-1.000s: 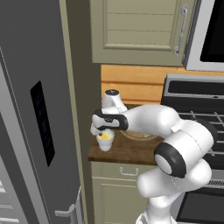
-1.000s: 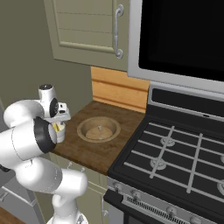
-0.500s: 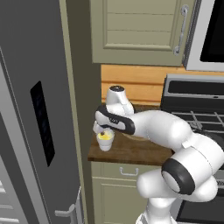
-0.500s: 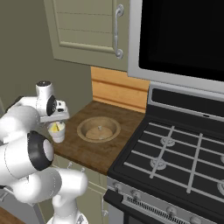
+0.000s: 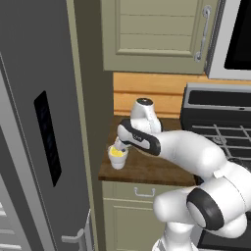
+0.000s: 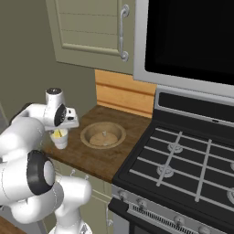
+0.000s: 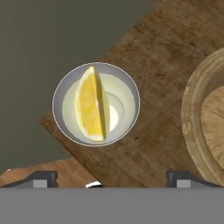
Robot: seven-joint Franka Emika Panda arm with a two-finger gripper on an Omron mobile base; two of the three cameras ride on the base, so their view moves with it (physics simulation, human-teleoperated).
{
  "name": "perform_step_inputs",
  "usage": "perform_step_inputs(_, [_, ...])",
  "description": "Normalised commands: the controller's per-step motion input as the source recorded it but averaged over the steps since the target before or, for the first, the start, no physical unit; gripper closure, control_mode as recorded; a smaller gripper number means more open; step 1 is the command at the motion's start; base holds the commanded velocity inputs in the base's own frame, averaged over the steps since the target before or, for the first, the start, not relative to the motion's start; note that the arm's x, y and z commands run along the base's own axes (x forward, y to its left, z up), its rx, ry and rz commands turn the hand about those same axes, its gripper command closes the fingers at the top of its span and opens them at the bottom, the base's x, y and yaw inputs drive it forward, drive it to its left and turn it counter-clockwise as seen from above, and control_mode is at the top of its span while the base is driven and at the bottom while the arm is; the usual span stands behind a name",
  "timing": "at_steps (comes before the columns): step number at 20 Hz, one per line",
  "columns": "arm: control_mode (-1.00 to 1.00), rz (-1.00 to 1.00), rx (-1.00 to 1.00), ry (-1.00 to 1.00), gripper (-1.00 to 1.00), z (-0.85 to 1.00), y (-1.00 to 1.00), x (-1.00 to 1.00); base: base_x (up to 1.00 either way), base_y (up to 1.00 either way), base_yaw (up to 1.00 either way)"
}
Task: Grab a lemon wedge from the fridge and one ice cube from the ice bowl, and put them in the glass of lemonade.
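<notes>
The lemon wedge is seen lying in the glass of lemonade at the counter's left front corner, so that half is judged done; the ice cube is left to be fetched from the ice bowl just beside it. The gripper is spread wide and empty above the glass (wedge released). The wedge inside the glass is shown plainly from the hand view, while the fridge is given by the left base view.

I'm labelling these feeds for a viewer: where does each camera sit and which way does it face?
Left base view: behind the arm's left, looking forward-down at the fridge and glass of lemonade; arm rises lower right.
Right base view: behind its right, facing the ice bowl and stove; arm lower left.
Hand view: straight down on the lemon wedge in the glass; open gripper.
All three share the glass.
</notes>
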Motion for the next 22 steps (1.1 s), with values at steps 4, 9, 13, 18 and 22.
perform_step_inputs(4, [-1.0,0.0,0.03,-0.05,-1.0,0.0,-0.25,-0.12,0.0,0.0,0.0])
perform_step_inputs(9, [-1.0,0.0,0.03,-0.02,-1.0,0.0,-0.53,-0.07,0.0,0.0,0.0])
perform_step_inputs(13, [-1.0,-0.1,0.01,-0.01,-1.0,0.12,-0.9,0.0,0.0,0.0,0.0])
perform_step_inputs(18, [-1.0,-0.2,-0.09,0.12,-1.0,0.8,-0.91,0.13,0.0,0.0,0.0])
perform_step_inputs(22, [-1.0,-0.14,-0.03,0.34,-1.0,-0.1,-0.55,0.51,0.0,0.0,0.0])
